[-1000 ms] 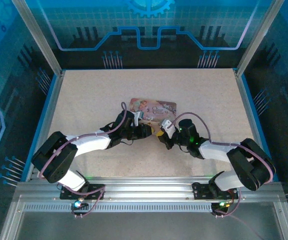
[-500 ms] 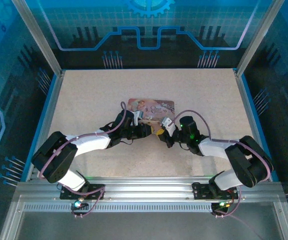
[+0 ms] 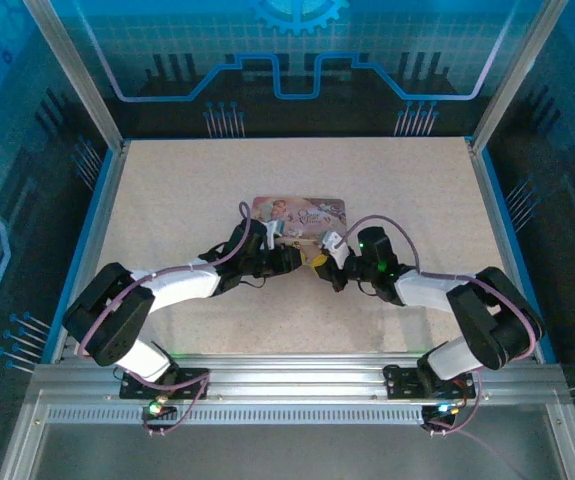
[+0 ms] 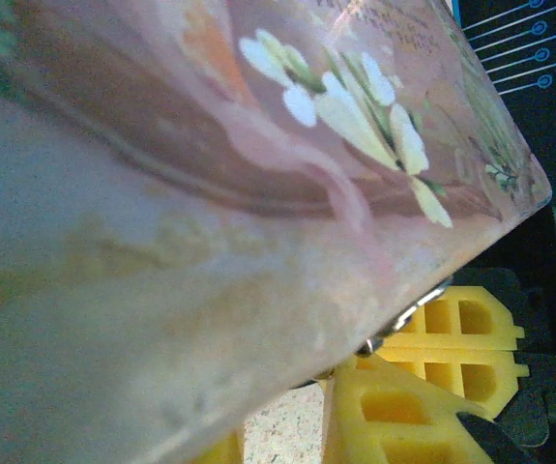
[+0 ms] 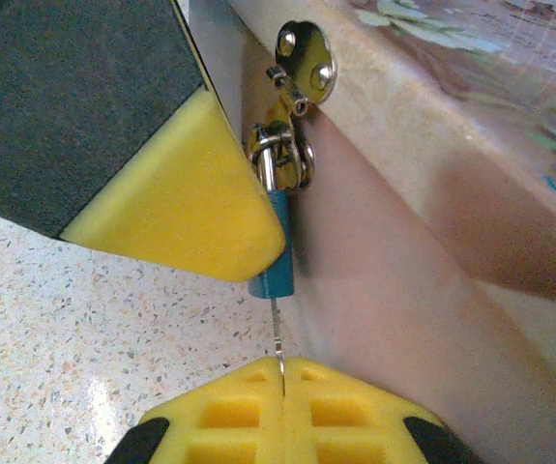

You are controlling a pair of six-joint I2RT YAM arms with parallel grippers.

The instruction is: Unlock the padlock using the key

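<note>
At the near edge of the table (image 3: 167,200) both arms reach in toward the middle, and their tips almost meet just in front of the pink tin (image 3: 300,212). Closest in the right wrist view, the right gripper (image 5: 282,391) is clenched, its two yellow pads pressed together on the key (image 5: 278,340), a thin silver sliver standing up from the seam between them. Just above, the key's tip meets the underside of the padlock (image 5: 274,263), whose small body looks blue here; how far the blade goes in I cannot tell. The padlock hangs by a silver shackle (image 5: 268,162) from a metal hasp (image 5: 303,48) on the tin's front wall, close against that wall. Beside it, a yellow-padded finger (image 5: 181,208) of the left gripper (image 3: 290,258) overlaps the padlock's upper part. Whether that claw is clenched on anything or released I cannot tell, since its wrist camera sits too close to the tin's flowered lid. Farther back, the tin lies flat near the table's middle, one long side toward the arms
</note>
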